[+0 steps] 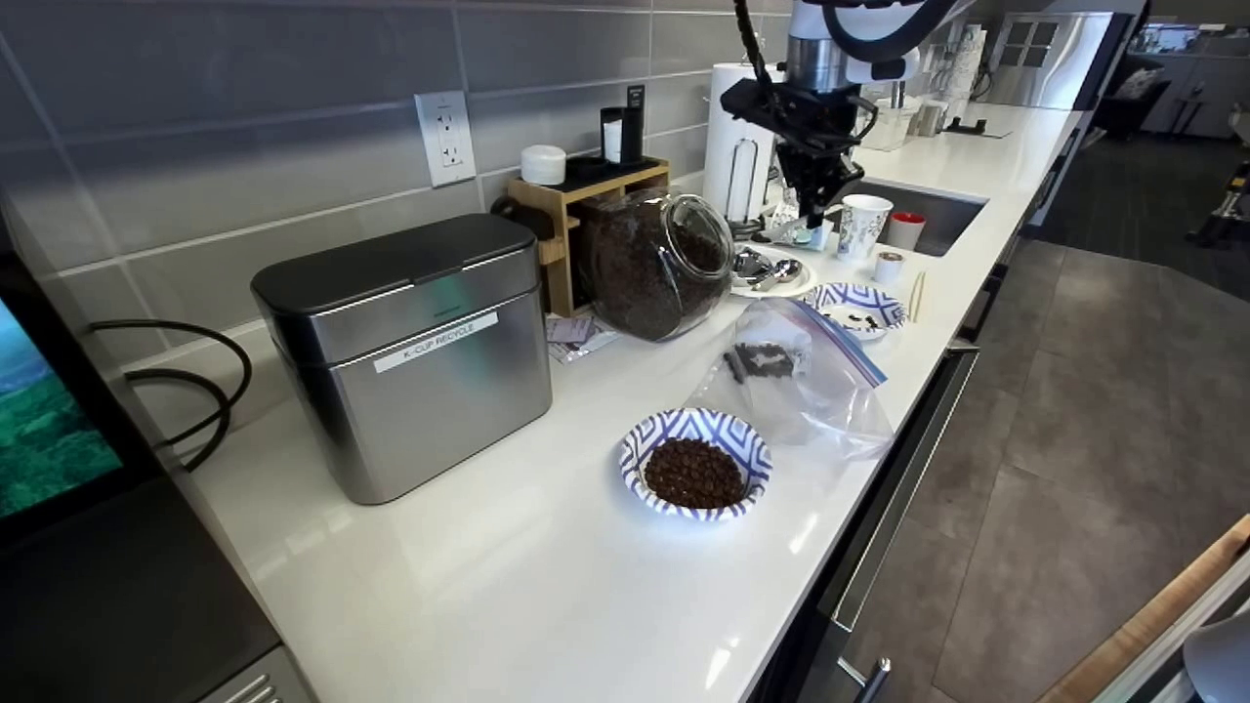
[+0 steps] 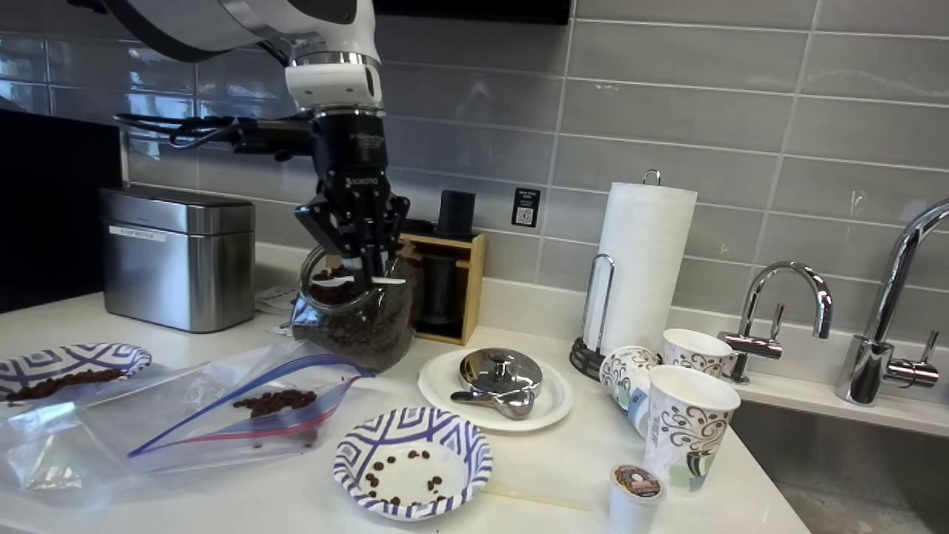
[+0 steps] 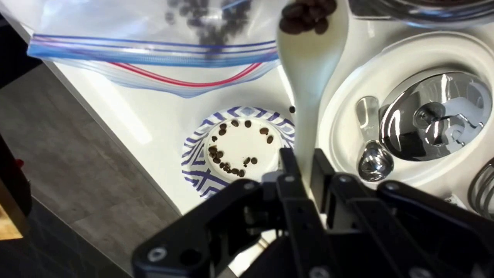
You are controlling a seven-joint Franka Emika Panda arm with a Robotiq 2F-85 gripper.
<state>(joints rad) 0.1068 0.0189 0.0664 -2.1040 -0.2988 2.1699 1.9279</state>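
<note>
My gripper (image 3: 303, 166) is shut on the handle of a white spoon (image 3: 312, 73) that carries several coffee beans (image 3: 307, 15) in its bowl. In an exterior view the gripper (image 2: 368, 278) holds the spoon (image 2: 389, 281) level in the air in front of a tilted glass jar (image 2: 359, 326) of beans. In an exterior view the gripper (image 1: 812, 217) is above the counter near the paper cups. A blue-patterned bowl (image 3: 193, 154) with scattered beans lies below the gripper. An open zip bag (image 3: 154, 58) with some beans lies beside it.
A white plate (image 2: 437, 397) holds a metal lid (image 2: 500, 371) and a small metal scoop (image 2: 515, 403). Another patterned bowl (image 1: 640, 444) is full of beans. Paper cups (image 2: 686, 430), a K-cup (image 2: 634, 500), a paper towel roll (image 2: 645, 259), a steel bin (image 1: 439, 381) and a wooden organizer (image 1: 557, 244) stand around.
</note>
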